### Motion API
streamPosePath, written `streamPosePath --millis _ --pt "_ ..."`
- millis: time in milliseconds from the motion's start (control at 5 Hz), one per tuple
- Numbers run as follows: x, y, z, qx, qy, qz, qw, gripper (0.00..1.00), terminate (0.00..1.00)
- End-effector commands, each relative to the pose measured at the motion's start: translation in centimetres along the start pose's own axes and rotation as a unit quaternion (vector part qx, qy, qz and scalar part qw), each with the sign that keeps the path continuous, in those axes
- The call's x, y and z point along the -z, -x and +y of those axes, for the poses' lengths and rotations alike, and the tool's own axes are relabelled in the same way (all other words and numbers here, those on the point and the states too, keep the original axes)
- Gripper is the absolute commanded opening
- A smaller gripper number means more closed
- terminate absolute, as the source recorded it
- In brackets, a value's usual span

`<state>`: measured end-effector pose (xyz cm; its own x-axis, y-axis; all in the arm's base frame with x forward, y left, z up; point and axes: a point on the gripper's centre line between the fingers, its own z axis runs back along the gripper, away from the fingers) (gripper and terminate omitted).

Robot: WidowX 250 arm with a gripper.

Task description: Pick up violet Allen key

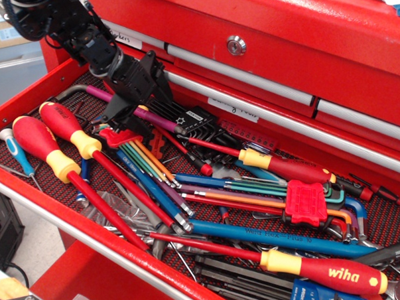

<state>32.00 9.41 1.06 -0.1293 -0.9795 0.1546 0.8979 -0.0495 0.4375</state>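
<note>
The violet Allen key (163, 122) lies in the open red drawer (30, 93) at the back left, its magenta shaft running left to right and its grey bent end (71, 90) pointing left. My black gripper (131, 116) is down over the middle of the shaft. Its fingers (119, 108) stand apart, one on each side of the key, and hide that stretch of it. The key still rests among the tools.
Right below the gripper is a red holder (121, 136) of thin coloured keys. Two red-yellow screwdrivers (61, 134) lie to the left, a black hex key set (198, 120) to the right, and a long blue hex key (282, 237) in front. The cabinet front (257, 66) rises behind.
</note>
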Motion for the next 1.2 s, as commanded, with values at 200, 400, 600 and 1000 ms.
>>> streamPosePath --millis 200,400,600,1000 --pt "2.4 -1.4 -0.4 -0.018 0.018 -0.035 0.9991 1.0 0.0" --pt "3.3 -2.4 -1.8 -0.058 0.01 -0.043 0.9973 1.0 0.0" --pt "4.0 -3.2 -2.8 -0.097 0.021 -0.055 0.9936 0.0 0.0" --pt "4.4 -3.7 -3.3 -0.132 0.043 -0.074 0.9876 0.0 0.0"
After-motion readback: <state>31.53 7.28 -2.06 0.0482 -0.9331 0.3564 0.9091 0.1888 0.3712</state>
